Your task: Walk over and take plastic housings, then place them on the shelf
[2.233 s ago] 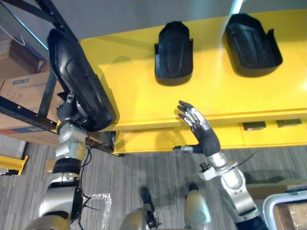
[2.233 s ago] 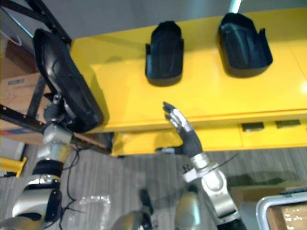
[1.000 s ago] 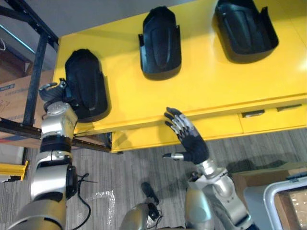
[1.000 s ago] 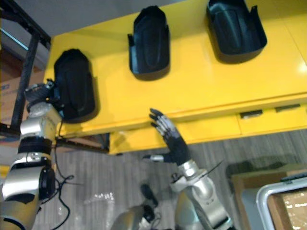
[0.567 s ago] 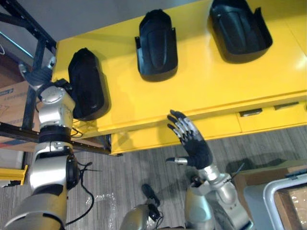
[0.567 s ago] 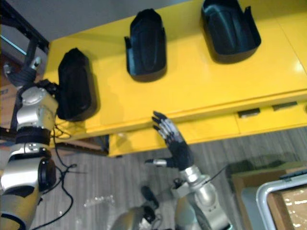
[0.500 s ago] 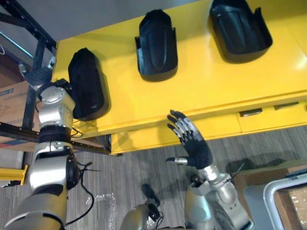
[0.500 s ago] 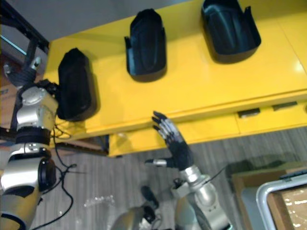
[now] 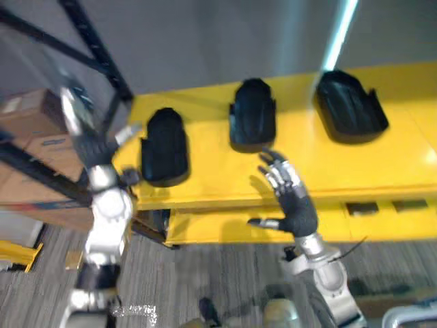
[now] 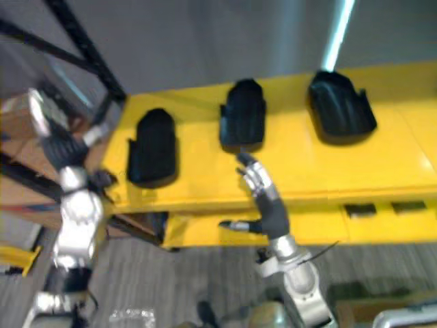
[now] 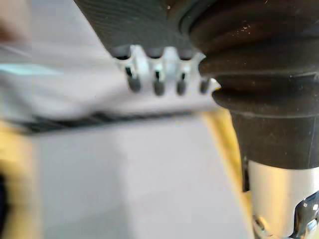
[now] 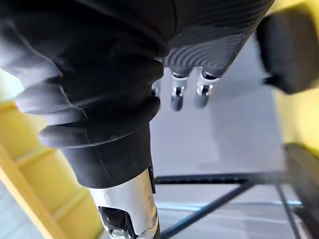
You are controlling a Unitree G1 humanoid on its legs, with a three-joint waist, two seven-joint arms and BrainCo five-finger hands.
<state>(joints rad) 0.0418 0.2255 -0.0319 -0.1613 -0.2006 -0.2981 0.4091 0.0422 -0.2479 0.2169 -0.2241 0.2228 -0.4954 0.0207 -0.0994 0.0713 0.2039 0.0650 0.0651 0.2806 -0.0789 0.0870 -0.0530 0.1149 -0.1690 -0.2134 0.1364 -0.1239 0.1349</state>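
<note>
**Three housings on the shelf, both hands empty**

All three black moulded plastic housings lie on the glossy yellow shelf (image 9: 208, 174). The left housing (image 9: 166, 145) is at centre-left of the frame, the middle housing (image 9: 252, 123) just above centre, and the right housing (image 9: 349, 106) toward the upper right. Each sits well apart from its neighbour.

The left hand (image 9: 92, 147) is up at the left of the frame, fingers splayed, holding nothing and clear of the left housing. The right hand (image 9: 293, 201) hangs before the shelf's front edge at centre, fingers straight, thumb out sideways, and it too is empty.

How would these shells handle? They look like thin hollow mouldings: probably light, stiff and not fragile, but smooth enough to slip from a loose hold. The best purchase looks to be across the side walls or over a rim edge, not on the rounded back.

The shelf top is flat and shiny, likely slick, so a nudged housing could slide. Under its edge runs a lower yellow shelf. Black metal rack bars (image 9: 95, 55) cross the upper left and cardboard boxes (image 9: 34, 130) sit at far left. A grey wall (image 9: 205, 41) stands behind, with grey striped floor (image 9: 225, 280) along the bottom.
</note>
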